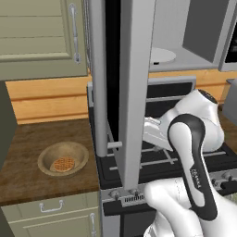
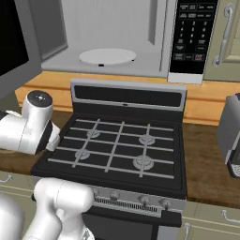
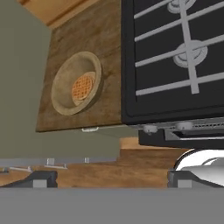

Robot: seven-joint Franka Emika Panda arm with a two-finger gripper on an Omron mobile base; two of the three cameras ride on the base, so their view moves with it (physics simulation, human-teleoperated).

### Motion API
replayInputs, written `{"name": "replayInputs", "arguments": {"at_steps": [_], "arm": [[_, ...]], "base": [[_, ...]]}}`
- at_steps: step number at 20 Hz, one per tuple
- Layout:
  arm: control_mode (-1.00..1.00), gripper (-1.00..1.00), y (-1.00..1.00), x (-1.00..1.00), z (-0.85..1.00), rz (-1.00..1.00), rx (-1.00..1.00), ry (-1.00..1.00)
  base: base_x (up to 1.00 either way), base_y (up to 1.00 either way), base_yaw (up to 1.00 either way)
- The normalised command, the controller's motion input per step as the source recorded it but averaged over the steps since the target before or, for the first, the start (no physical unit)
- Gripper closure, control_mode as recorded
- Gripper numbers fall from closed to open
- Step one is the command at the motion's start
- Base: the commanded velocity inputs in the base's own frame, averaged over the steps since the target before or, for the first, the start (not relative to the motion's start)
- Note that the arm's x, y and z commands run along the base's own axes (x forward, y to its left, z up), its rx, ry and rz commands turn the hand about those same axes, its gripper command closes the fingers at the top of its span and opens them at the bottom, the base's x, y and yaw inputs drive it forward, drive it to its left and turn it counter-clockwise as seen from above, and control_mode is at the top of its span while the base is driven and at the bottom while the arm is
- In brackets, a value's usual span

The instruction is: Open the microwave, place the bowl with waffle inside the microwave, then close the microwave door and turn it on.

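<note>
The bowl sat on the wooden counter just left of the stove, with the waffle flat on its floor, a little off centre. From the hand view the gripper looked at the bowl from a distance, well apart from it, with its two tips spread wide and nothing between them. The step in hand seemed to be the reach for the bowl, since the door already stood open, swung out over the left part of the stove.

To do it well, I judged that the hand should come over the bowl and take the thick rim with one finger inside and one outside, on a side away from the waffle, so that the waffle was not pushed. The bowl should be kept level when lifted. The open door hung between the counter and the cavity, so the path probably had to go around its edge. Farther back, the microwave was above the stove, and its turntable was bare and ready for the bowl.
</note>
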Motion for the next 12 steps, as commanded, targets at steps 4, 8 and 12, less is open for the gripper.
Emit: {"name": "replayInputs", "arguments": {"at_steps": [4, 8, 12], "arm": [[-1.00, -1.00, 0.40, 0.36, -0.56, 0.00, 0.02, 0.02], [-1.00, -1.00, 0.64, 0.46, -0.28, -0.01, 0.00, 0.00], [-1.00, -1.00, 0.51, 0.63, -0.32, 0.00, 0.00, 0.00]], "base": [[0.00, 0.00, 0.00], [0.00, 0.00, 0.00], [0.00, 0.00, 0.00]]}}
